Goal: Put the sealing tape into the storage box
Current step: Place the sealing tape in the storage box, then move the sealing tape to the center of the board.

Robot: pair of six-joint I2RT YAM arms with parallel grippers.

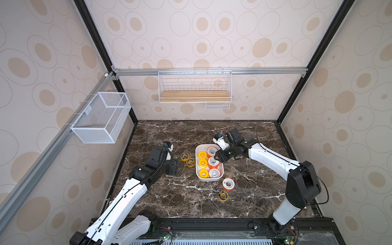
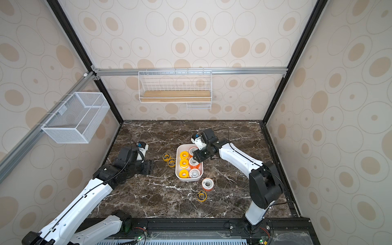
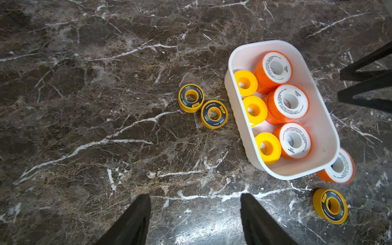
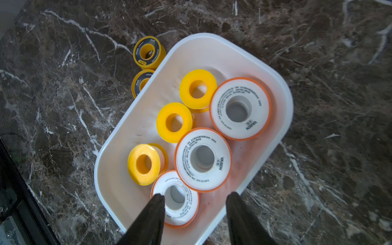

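Noting white mesh basket (image 1: 99, 118) hanging on the left wall, clear of the marble tabletop (image 1: 169, 201). Logging left gripper (image 3: 195, 197) hovering over bare marble, fingers spread wide, gripping nothing. Spotting first black-ringed spool (image 3: 191, 100) and second black-ringed spool (image 3: 214, 114) lying side by side on the marble, the second just beside the left wall of the storage box (image 1: 209, 179). Finding that box sitting mid-table, holding six spools flat: yellow row (image 1: 203, 163) of three along its left side, orange row (image 1: 213, 162) of three along its right. Passing wire rack (image 1: 194, 96) with wooden board, mounted on the back wall. Watching right gripper (image 4: 195, 195) hanging over the box, fingers parted, clamping nothing; one fingertip (image 4: 154, 212) overlapping the white face of the end orange spool (image 4: 180, 203), possibly touching, hard telling from the wrist view. Marking loose orange spool (image 1: 228, 184) lying on the marble just beside the box's near right corner, outside it. Marking lone black-ringed spool (image 1: 223, 195) resting near that one, closer to the front edge.
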